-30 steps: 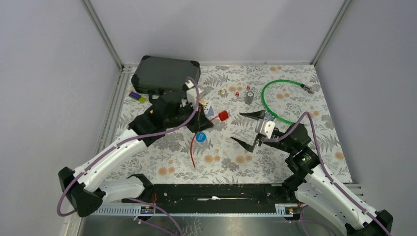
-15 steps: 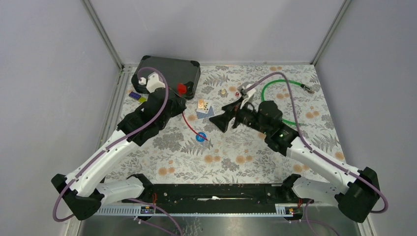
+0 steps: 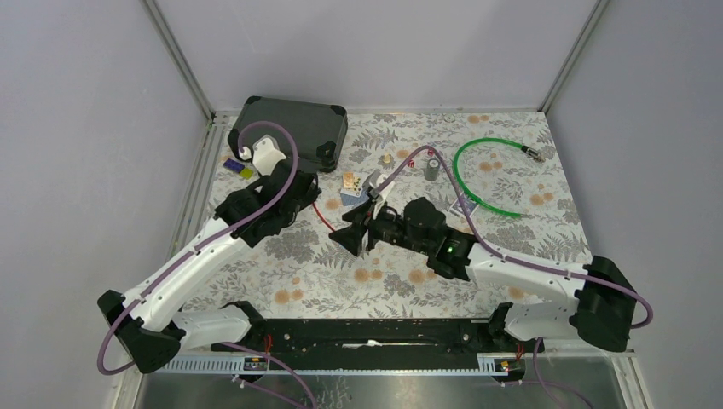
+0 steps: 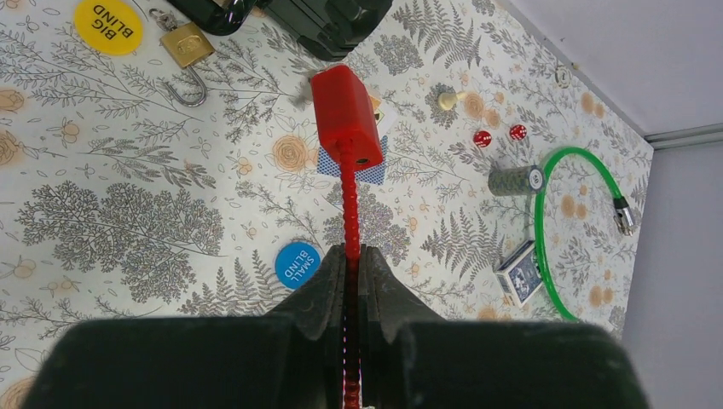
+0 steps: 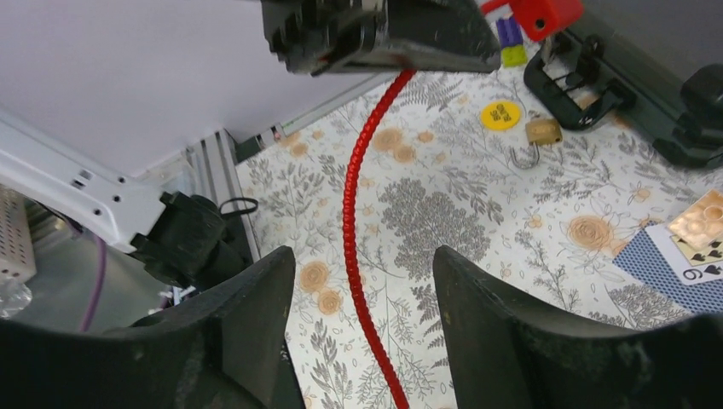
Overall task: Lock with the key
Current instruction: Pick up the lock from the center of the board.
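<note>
The red cable (image 4: 350,213) is clenched in the closed fingers of the left gripper (image 4: 352,266), with its red lock block (image 4: 345,119) held out at 12 o'clock. The right gripper (image 5: 365,264) is spread and grasps nothing; the cable is seen through its gap, untouched. A brass padlock (image 4: 189,44) is laid on the floral table (image 4: 102,213), at 10 o'clock from the block.

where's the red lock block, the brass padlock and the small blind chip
red lock block (image 4: 345,115), left wrist view, on its top face
brass padlock (image 4: 189,44), left wrist view, on its body
small blind chip (image 4: 297,265), left wrist view, on its centre
</note>
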